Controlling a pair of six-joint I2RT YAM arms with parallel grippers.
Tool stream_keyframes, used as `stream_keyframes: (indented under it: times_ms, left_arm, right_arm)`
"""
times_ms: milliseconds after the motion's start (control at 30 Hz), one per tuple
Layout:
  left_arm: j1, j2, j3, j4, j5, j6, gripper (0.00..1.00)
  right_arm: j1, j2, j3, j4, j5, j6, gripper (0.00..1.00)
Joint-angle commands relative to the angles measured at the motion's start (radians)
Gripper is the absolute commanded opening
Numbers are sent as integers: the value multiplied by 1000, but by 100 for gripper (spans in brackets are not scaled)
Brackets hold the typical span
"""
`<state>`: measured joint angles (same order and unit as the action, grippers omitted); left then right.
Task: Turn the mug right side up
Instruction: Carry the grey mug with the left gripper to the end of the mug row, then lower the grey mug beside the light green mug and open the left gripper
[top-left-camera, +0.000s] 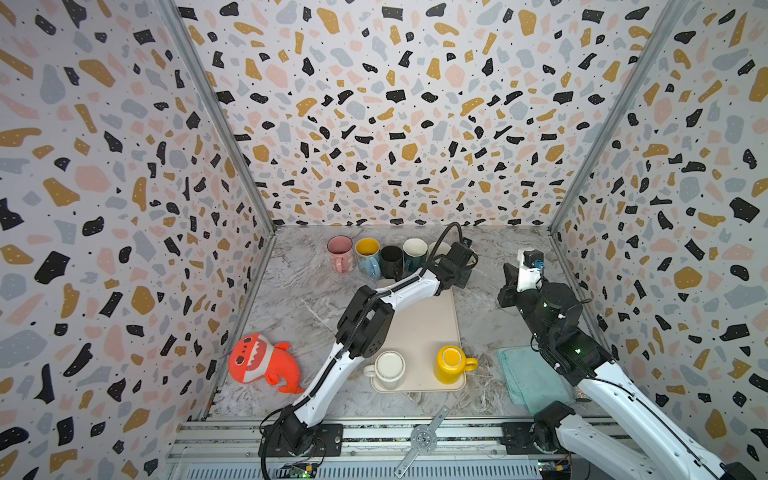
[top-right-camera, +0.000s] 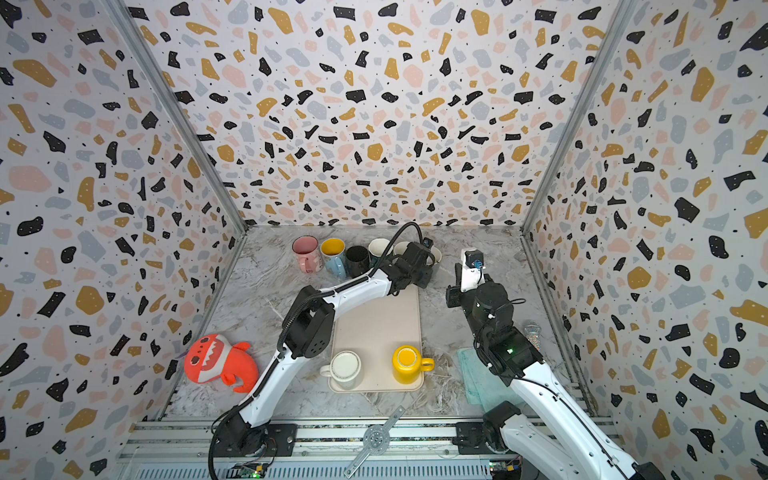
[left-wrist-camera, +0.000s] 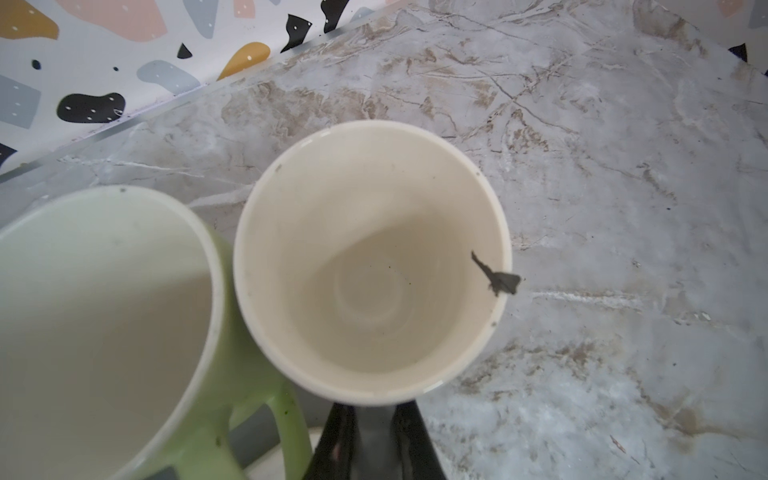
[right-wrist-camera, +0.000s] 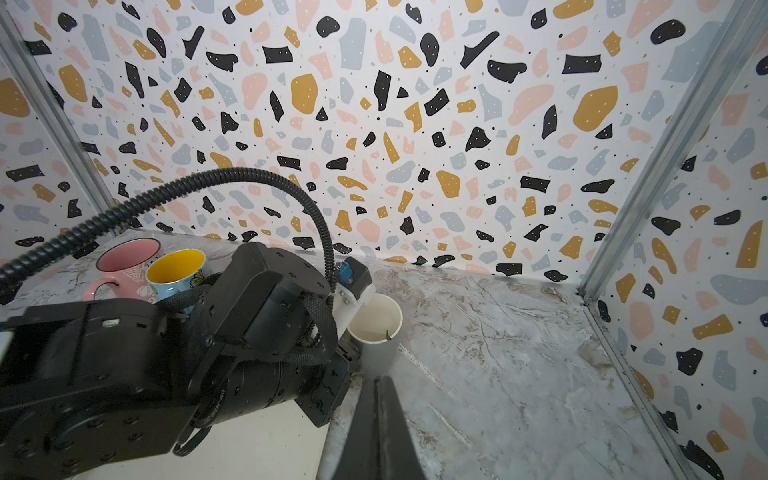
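Left claw (left-wrist-camera: 372, 411), right claw (right-wrist-camera: 376, 384) closed

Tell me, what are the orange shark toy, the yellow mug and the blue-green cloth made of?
The orange shark toy looks like soft plush fabric: matte, rounded and squashy. The yellow mug is probably glazed ceramic, since its upturned bottom shines with a bright glare. The blue-green cloth is likely towel fabric, matte and lying in soft folds, though its weave is too small to see.

Three walls (top-left-camera: 395, 104) in terrazzo print: black, ochre, pink, grey-blue blobs on white. Metal corner strips (top-left-camera: 216, 116) join them. Grey marble-look tabletop (top-left-camera: 299, 299), brown veining. Aluminium rails (top-left-camera: 374, 432) along front edge. Even, soft light.
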<state>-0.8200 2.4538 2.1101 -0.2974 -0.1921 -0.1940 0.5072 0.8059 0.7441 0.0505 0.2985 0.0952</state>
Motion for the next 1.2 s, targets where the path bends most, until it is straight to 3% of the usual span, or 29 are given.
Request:
stream_keyframes:
  times_ms: [0,467,767,1167]
  left_arm:
    - [-2,1,48,107,-53,17,0]
    - [-2,23,74,95,-66,22,0]
    - [-2,19,74,90,-66,18,21]
    - [-2,3,62,70,-57,18,31]
  right_arm:
    - [-9,-8,0,-8,-15,15,2]
    - [-29,-2,-5,-7,-39,24,7]
    - [-35,4,-6,-6,-51,29,8]
    - [-40,7,-6,-8,-62,38,9]
